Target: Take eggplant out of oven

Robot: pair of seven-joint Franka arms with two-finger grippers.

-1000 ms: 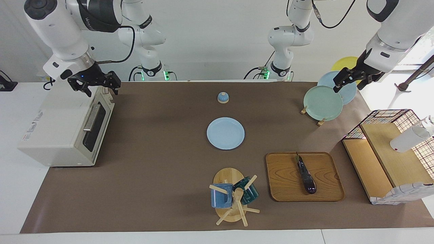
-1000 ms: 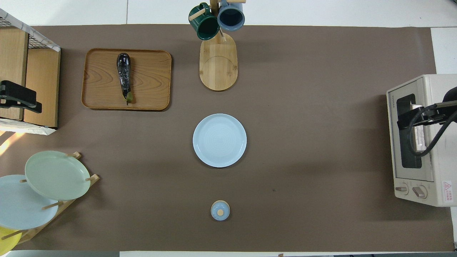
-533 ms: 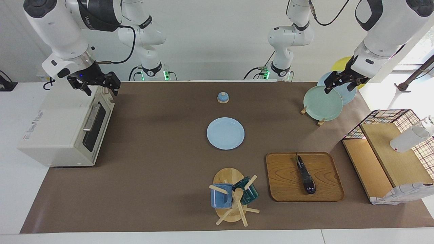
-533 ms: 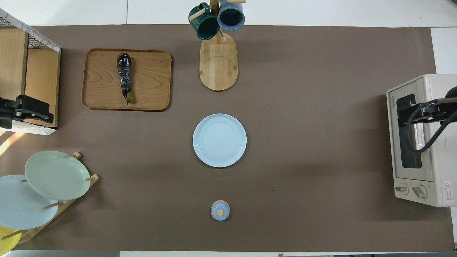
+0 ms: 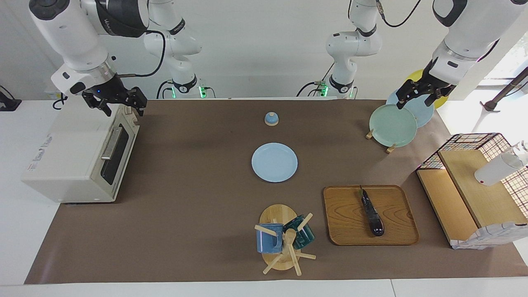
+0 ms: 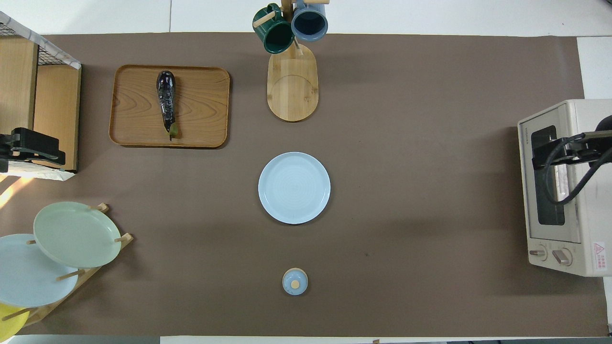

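- on the wooden tray point(image 5: 350, 218), toward the left arm's end of the table, lies the eggplant point(image 5: 372, 215), flat, with its thin stem tip pointing toward the robots; nothing touches it.
- the oven point(image 5: 70, 156) stands at the right arm's end, well apart from the tray, and its dark glass door looks closed, with the bar handle point(image 5: 109, 143) flat against the front.
- so, by my judgement, the eggplant is already outside the oven and the main part of the task looks done; what is in hand seems to be the pulling away of the arms.
- the right gripper point(image 5: 116, 102) hangs high by the middle of the oven's door side, its fingers spread and holding nothing.
- the left gripper point(image 5: 416, 95) is raised near the corner of the wooden shelf, its fingers also apart and empty.
- between the oven and the tray are the light blue plate point(image 5: 274, 162) in the middle, a small blue lid point(image 5: 271, 119) nearer to the robots, and the mug stand point(image 5: 280, 237) farther from them.
- the next move, if any, calls only for lifting both arms clear; the left one should mind the shelf near it, and the right one the oven's top.
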